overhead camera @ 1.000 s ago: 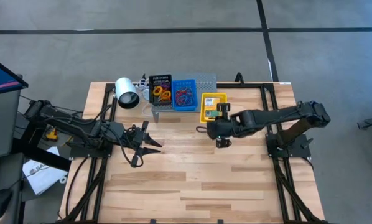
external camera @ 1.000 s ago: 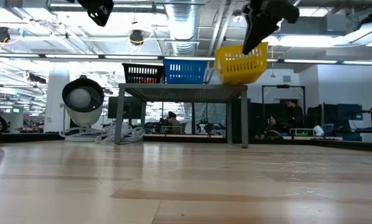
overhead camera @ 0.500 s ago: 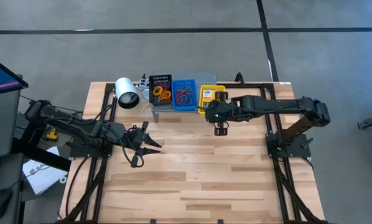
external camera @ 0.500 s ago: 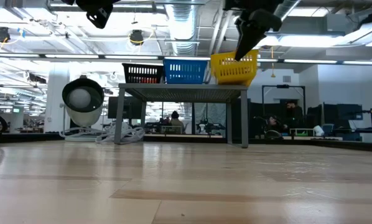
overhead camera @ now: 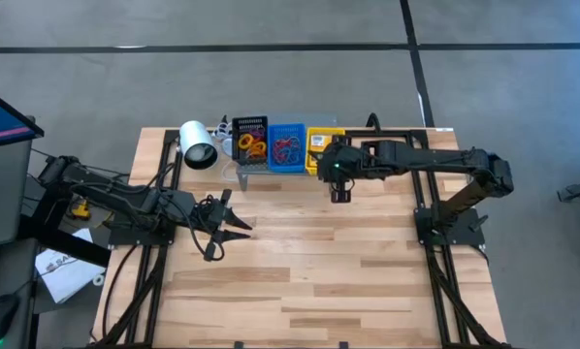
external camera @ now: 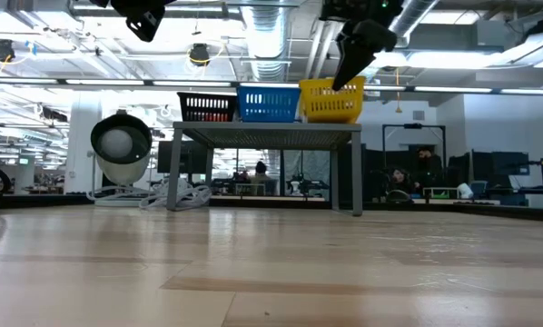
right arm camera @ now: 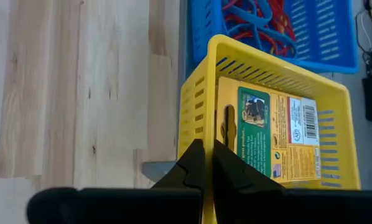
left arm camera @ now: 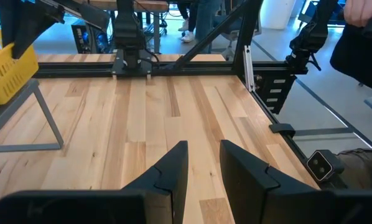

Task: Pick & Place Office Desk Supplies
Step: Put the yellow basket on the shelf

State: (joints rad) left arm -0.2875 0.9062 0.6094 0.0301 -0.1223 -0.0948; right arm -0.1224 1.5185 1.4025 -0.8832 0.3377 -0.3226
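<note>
The yellow basket (overhead camera: 322, 143) holds a yellow-and-green crayon box (right arm camera: 267, 134). It sits level at the right end of the grey shelf (external camera: 267, 133), beside the blue basket (overhead camera: 288, 147) of red and purple rubber bands (right arm camera: 254, 22). A black basket (overhead camera: 250, 143) with orange bands stands left of the blue one. My right gripper (right arm camera: 203, 158) is shut on the yellow basket from its near side. My left gripper (overhead camera: 227, 221) hangs open over the table's left part, with nothing between its fingers (left arm camera: 173, 165). My right gripper pinches the rim of the yellow basket's near wall (right arm camera: 195, 140), one finger inside and one outside. The fingers slant down from the near right. The basket is level over the shelf top (external camera: 330, 100). Whether its bottom rests on the shelf, I cannot tell.
A white cylinder with a dark end (overhead camera: 198, 145) lies left of the shelf at the far edge. The shelf stands on thin legs (external camera: 356, 173). Bare wooden tabletop (overhead camera: 319, 271) fills the middle and near side. People and desks show in the room beyond.
My right gripper has carried the yellow basket toward the table's far edge and left, from off the shelf's right end to over the shelf beside the blue basket. The basket was tilted and is now level. My left arm has kept still.
</note>
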